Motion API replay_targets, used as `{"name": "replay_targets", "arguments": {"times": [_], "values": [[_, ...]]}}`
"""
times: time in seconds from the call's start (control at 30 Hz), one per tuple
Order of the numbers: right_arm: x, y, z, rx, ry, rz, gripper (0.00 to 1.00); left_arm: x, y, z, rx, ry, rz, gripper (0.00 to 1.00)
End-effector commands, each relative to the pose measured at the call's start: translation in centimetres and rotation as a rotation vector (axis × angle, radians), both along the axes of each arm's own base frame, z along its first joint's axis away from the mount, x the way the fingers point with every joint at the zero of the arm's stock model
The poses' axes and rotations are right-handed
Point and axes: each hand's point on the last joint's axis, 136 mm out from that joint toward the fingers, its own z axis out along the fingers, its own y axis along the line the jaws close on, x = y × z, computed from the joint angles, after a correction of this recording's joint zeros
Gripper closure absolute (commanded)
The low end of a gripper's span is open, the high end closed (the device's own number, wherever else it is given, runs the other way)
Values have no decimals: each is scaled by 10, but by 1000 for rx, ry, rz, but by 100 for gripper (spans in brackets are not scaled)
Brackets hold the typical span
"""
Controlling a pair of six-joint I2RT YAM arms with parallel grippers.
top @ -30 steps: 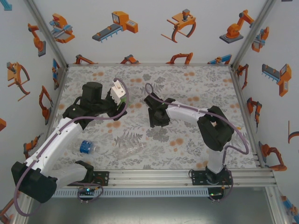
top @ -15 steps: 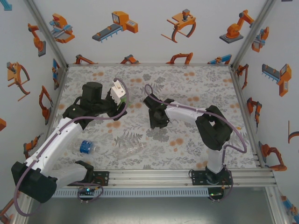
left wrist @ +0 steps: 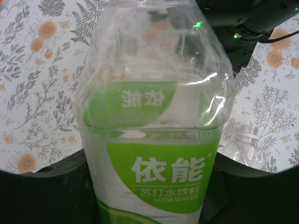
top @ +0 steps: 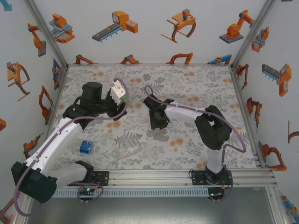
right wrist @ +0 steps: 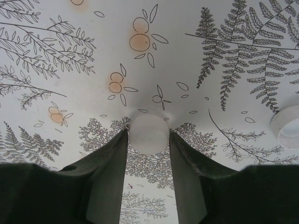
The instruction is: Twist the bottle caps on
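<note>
Right wrist: white cap [right wrist: 148,134] between open fingers [right wrist: 108,173].

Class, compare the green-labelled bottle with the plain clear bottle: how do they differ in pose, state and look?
The green-labelled bottle is clamped in the left gripper and held off the table; the plain bottle lies on its side on the table, free. The green-labelled bottle carries a green label with white lettering; the plain bottle has none. Both are clear plastic.

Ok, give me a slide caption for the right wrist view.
Right tool open around a white cap on the floral tablecloth, with a second cap at the right edge.
</note>
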Motion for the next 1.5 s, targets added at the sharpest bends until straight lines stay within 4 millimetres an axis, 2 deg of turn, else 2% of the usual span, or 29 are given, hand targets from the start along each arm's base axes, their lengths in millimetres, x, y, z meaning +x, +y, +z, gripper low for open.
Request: {"name": "replay_targets", "arguments": {"times": [0.0, 0.13, 0.27, 0.57, 0.73, 0.9, 1.07, 1.17, 1.3, 1.47], "values": [[-6, -1, -4, -14, 23, 2, 62, 1, 0, 4, -10, -5, -1, 95], [-6, 0, -3, -12, 28, 3, 58, 1, 0, 4, -9, -6, -2, 95], [-7, 1, -3, -9, 32, 1, 58, 1, 0, 5, -10, -7, -2, 95], [-6, 3, 2, 5, 25, 2, 66, 1, 1, 5, -10, -7, -1, 95], [-2, 4, 22, 40, -28, 15, 73, 0, -3, 6, -22, 0, -13, 96], [-1, 9, 54, 166, -87, 92, 75, -8, -9, -1, -10, 1, -88, 97], [-5, 6, 103, 281, -215, 252, 83, -20, -14, -2, -13, -8, -167, 97], [-11, 1, 135, 325, -303, 345, 84, -28, -17, -2, -19, -25, -217, 97], [-29, -1, 181, 399, -415, 499, 85, -47, -26, 0, -31, -65, -332, 97], [-63, -2, 246, 502, -626, 714, 86, -77, -35, -12, 47, -166, -502, 98]]}}
